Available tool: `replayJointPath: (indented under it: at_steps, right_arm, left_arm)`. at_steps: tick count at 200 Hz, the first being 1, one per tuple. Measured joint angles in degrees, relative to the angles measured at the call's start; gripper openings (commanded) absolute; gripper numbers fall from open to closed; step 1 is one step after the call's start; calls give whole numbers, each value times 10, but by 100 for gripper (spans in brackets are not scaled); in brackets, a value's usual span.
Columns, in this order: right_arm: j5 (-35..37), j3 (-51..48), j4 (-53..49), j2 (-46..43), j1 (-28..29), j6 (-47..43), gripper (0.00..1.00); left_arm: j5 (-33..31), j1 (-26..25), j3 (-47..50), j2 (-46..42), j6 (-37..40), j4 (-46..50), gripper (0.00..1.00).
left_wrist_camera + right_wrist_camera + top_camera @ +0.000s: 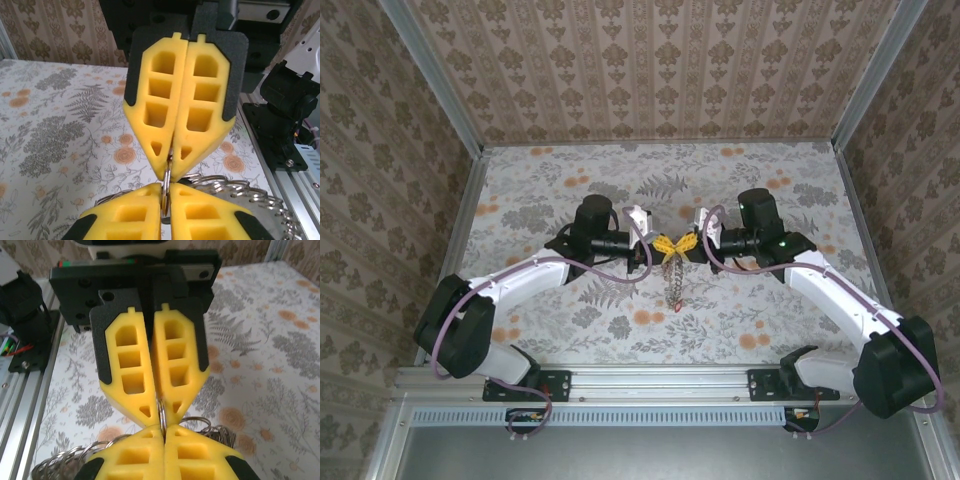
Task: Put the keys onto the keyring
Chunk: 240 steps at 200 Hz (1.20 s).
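Floral-print table, walled in by damask wallpaper. From above, mid-table, pinched between left gripper and right gripper: the keyring, a silvery strand trailing toward the near edge, red speck at its end. From the wrists, up close: thin steel ring edge-on, nipped by both pairs of closed yellow fingertips. Linked rings fanned like coils beneath, aluminium rail alongside.

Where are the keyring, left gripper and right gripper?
keyring (168, 174): left wrist view, ring's edge.
left gripper (165, 192): left wrist view, between fingertips.
right gripper (163, 432): right wrist view, between fingertips.
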State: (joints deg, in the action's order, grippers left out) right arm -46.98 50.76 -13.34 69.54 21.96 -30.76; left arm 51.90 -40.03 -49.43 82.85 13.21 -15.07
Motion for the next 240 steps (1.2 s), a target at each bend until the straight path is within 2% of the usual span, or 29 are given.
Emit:
replayJointPath:
  at_steps: [38, 76, 101, 120, 164, 220, 240]
  right_arm:
    - [31, 42, -79, 9, 14, -51, 0]
    - [45, 57, -113, 11, 27, -72, 0]
    - [52, 59, -119, 13, 32, -81, 0]
    - [54, 61, -124, 14, 33, -83, 1]
    - [59, 61, -123, 14, 35, -85, 13]
    - [35, 38, -75, 14, 23, -63, 13]
    - [26, 38, -71, 14, 18, -57, 9]
  left_arm:
    - [-23, -10, -51, 0, 75, 117, 12]
    - [-26, -12, -59, -2, 103, 160, 10]
    - [-25, -12, -59, -2, 106, 167, 0]
    - [-24, -12, -59, -2, 106, 169, 0]
    - [-23, -12, -58, -2, 95, 163, 0]
    - [-21, -11, -47, -2, 56, 129, 0]
    - [-16, -9, -39, -2, 43, 104, 0]
